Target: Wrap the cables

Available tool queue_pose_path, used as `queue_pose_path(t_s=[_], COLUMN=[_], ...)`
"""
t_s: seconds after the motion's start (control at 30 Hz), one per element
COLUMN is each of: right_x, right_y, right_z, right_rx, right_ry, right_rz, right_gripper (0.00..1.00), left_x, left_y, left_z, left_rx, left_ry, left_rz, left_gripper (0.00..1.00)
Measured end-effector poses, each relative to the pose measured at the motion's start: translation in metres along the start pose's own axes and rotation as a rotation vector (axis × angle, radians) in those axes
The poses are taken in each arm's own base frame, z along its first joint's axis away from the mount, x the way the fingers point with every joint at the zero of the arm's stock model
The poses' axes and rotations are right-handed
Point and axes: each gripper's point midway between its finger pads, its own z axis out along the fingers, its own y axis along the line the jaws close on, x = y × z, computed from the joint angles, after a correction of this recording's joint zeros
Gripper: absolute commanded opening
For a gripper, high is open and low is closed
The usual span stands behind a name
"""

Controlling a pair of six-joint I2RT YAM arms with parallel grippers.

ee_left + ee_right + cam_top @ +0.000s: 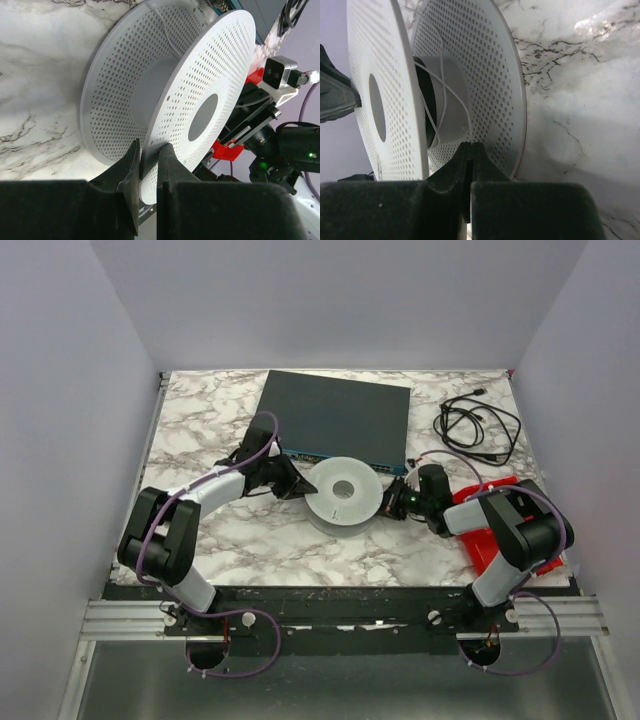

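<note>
No writing, label, brand or number is legible on the perforated spool, the dark box behind it, or the bench beneath it.

One worktop, and a count of what sits on and around it.
Two arms, the left arm and the right arm, carry two grippers, the left gripper and the right gripper. There is one white perforated spool with two discs, one thin white wire, one flat dark blue box, one red tray and one loose bundle of black cords; how many cords it holds cannot be told.
</note>
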Motion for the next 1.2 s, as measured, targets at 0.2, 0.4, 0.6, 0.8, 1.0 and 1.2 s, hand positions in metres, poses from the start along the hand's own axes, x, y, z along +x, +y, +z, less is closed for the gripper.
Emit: queue_pose_path(t_s=[0.2, 0.4, 0.6, 0.8, 1.0, 1.2], right_x=[0.0047, 0.0036, 0.0034, 0.004, 0.0035, 0.0001], right_y=[0.0008, -0.0001, -0.0005, -0.0005, 0.0, -0.0019], right_z=[0.0067, 0.0072, 0.0067, 0.0061, 0.0055, -0.0005], right_rx=[-0.011, -0.01, -0.01, -0.011, -0.01, 0.032], right_ry=[0.004, -0.013, -0.021, -0.022, -0.026, -0.046], right_rz=[0.051, 0.076, 0.087, 0.098, 0.101, 0.089], right_gripper=[0.01, 0.09, 0.17, 0.22, 0.23, 0.24], left_x=[0.0021, 0.0015, 0.0027, 0.0034, 0.0035, 0.0024], left_y=[-0.0016, -0.0026, -0.0023, 0.0004, 0.0009, 0.0005], left_z=[0.0046, 0.0062, 0.0071, 0.008, 0.0082, 0.0083], left_rx=[-0.003, 0.001, 0.005, 0.003, 0.004, 0.005], left_ry=[-0.023, -0.033, -0.036, -0.039, -0.039, -0.045], left_rz=[-0.023, -0.032, -0.034, -0.037, -0.037, -0.035], left_gripper=[0.0, 0.0, 0.0, 0.0, 0.0, 0.0])
